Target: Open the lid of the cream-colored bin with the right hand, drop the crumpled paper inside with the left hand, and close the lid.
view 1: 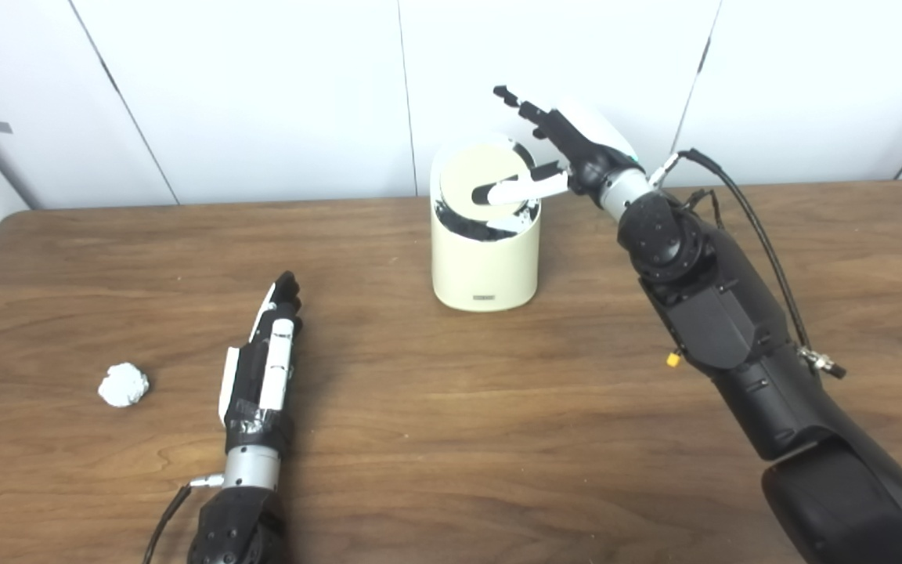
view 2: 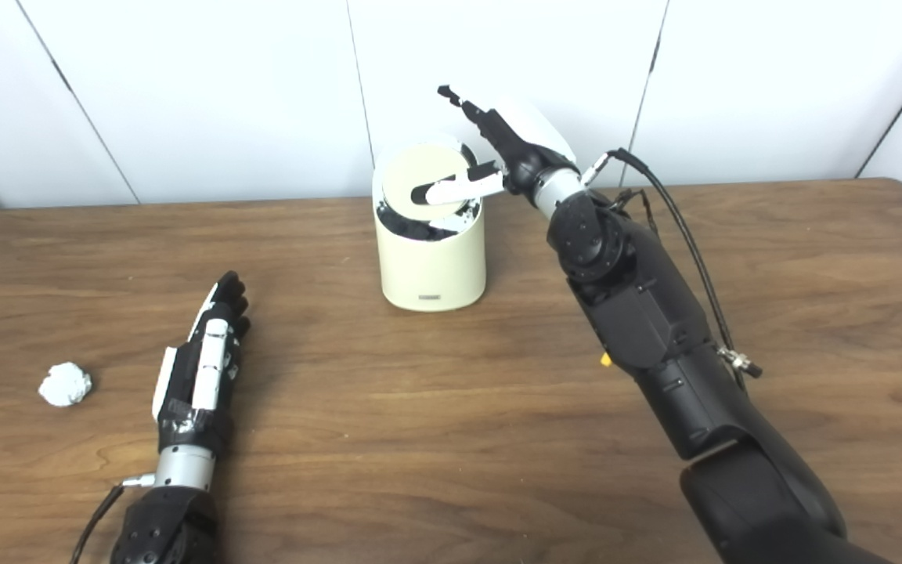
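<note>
Matt cream plastic bin [view 1: 485, 262] with glossy rim, crumpled white paper [view 1: 124, 385], on smooth wood-grain table [view 1: 451, 439].

The cream-colored cylindrical plastic bin [view 1: 485, 262] has a matching cream round lid [view 1: 485, 176] with dark shadow beneath it. The small crumpled paper ball [view 1: 124, 385] is white. Both the left hand [view 1: 263, 368] and the right hand [view 1: 568, 153] are black with white panels. The wood-grain table [view 1: 451, 439] is brown.
</note>
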Controlling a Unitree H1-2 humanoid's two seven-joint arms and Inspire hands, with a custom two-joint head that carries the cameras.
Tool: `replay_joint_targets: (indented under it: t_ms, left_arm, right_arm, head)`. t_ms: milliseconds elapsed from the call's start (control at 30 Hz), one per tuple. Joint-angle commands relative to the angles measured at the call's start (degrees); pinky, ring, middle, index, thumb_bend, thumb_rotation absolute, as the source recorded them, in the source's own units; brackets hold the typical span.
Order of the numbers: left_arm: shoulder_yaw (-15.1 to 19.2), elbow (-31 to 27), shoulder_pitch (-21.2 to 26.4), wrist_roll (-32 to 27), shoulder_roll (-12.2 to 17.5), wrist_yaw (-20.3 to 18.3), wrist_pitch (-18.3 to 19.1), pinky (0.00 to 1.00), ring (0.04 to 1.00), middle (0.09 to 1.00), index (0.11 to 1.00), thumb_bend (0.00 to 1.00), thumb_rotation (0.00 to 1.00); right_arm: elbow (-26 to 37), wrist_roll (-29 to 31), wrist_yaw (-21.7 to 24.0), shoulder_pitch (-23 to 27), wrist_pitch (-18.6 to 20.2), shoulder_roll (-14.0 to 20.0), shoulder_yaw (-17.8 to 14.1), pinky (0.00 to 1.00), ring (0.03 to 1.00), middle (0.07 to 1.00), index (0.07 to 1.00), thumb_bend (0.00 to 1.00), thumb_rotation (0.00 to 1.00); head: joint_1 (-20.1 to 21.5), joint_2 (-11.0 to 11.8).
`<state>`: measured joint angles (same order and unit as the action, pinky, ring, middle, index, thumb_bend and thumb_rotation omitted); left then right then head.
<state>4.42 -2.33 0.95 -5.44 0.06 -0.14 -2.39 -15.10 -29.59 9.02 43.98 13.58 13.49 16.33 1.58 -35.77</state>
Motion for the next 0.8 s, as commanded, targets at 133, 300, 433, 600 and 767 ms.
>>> replay_joint_targets:
  t_ms: [133,300,433,600,767]
  left_arm:
    - [-0.55,0.94,-0.48,0.08,-0.97,0.23,-0.21,1.0,0.986,0.974,0.968,0.39,0.81]
    - [-0.75,0.15,-0.88,0.2,-1.04,0.08,-0.21,1.0,0.998,0.98,0.979,0.36,0.82]
    - [-1.14,-0.32,-1.09,1.55,-1.05,0.51,-0.29,1.0,1.0,0.977,0.981,0.36,0.83]
    - [-1.53,-0.77,-1.3,2.68,-0.99,1.02,-0.38,1.0,1.0,0.97,0.976,0.36,0.84]
    - [-1.7,-1.43,-1.4,2.87,-1.2,1.41,0.03,1.0,1.0,0.969,0.972,0.38,0.83]
  right_arm:
    - [1.09,-1.4,-1.64,3.36,-2.37,1.44,-0.64,0.84,0.928,0.935,0.941,0.72,0.43]
    - [0.95,-1.71,-1.88,3.11,-3.37,1.94,-0.61,0.83,0.92,0.927,0.939,0.75,0.43]
    - [0.73,-2.26,-1.98,2.99,-3.68,2.19,-0.47,0.83,0.923,0.928,0.938,0.76,0.43]
    - [-0.32,-2.82,-3.04,2.71,-4.59,2.04,-0.48,0.82,0.923,0.922,0.927,0.77,0.38]
    - [-0.88,-4.08,-3.6,2.68,-5.16,2.39,0.5,0.83,0.922,0.916,0.922,0.8,0.35]
  head:
    - [0.26,-0.02]
    - [-0.11,-0.08]
    - [-0.58,-0.24]
    - [-0.73,-0.47]
    - [-0.88,-0.81]
